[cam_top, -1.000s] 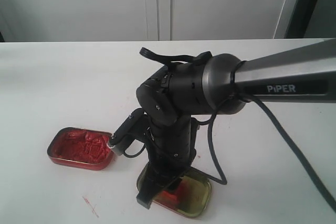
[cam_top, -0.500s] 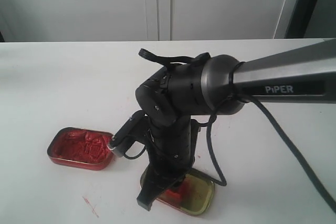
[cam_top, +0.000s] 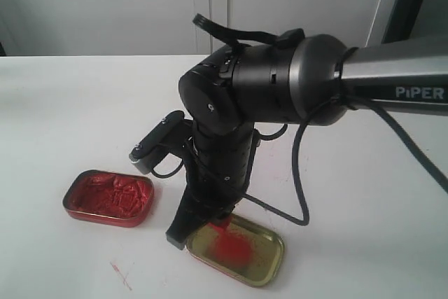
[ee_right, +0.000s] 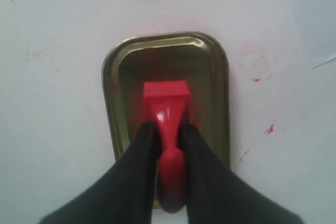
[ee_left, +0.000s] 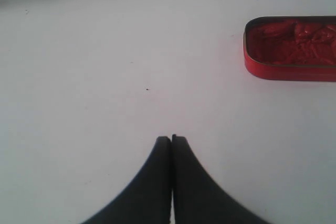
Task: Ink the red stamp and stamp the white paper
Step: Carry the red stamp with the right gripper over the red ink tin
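"PiPER" stands in white letters on the right arm [cam_top: 395, 68]; nothing else seems legible.

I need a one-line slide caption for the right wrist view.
The right gripper, jaws shut on the red stamp, over the gold lid.

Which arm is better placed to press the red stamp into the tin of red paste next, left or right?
Right. The right hand grips the red stamp over the gold lid. The left hand is shut and empty, though the tin lies near it.
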Controlling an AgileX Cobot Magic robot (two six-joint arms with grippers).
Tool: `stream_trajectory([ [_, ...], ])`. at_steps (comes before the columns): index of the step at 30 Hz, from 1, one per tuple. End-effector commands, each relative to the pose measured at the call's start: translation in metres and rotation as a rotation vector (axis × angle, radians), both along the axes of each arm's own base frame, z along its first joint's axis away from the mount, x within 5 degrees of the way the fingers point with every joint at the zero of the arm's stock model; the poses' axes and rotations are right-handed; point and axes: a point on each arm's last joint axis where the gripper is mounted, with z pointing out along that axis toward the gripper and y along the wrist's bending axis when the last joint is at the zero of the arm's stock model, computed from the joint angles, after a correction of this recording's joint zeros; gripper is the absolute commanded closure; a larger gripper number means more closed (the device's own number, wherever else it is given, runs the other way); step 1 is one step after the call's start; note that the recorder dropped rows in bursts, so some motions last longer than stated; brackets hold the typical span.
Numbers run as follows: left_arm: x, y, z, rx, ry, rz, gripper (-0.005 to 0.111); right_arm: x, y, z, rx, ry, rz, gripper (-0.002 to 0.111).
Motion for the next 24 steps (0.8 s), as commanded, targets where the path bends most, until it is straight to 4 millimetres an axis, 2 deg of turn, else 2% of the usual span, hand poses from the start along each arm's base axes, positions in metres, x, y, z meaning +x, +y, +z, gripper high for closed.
stream_trajectory([
  [1,0.000,0.000,-0.004,0.000,0.012,0.002,0.107,0.003,0.005,0.015,0.050,-0.018,-0.027,0.108],
  [18,0.000,0.000,-0.004,0.000,0.012,0.002,0.107,0.014,0.023,0.055,0.156,-0.049,-0.061,0.108],
  [24,0.000,0.000,-0.004,0.000,0.012,0.002,0.107,0.022,0.035,0.055,0.143,-0.022,-0.066,0.108],
])
